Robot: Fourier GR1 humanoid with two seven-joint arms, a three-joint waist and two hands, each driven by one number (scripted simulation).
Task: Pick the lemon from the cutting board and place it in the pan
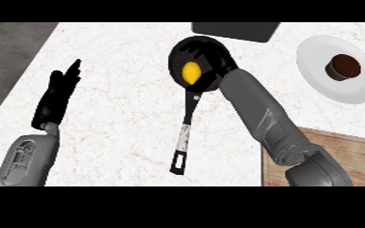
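Observation:
The yellow lemon [191,72] shows inside the black pan [187,53] at the top middle of the counter. The pan's long handle [183,135] points down towards me. My right hand [218,67] reaches over the pan's right side, just right of the lemon. It is black against the black pan, so its outline is lost and I cannot tell whether it touches the lemon. The wooden cutting board [335,147] lies at the lower right, partly under my right forearm, with nothing visible on it. My left hand [57,96] rests open at the left, away from the pan.
A white plate [317,75] with a dark brown round item [343,66] stands at the right edge. A dark grey object [235,30] sits just behind the pan. The counter's edge runs diagonally at the upper left, with dark floor [18,53] beyond.

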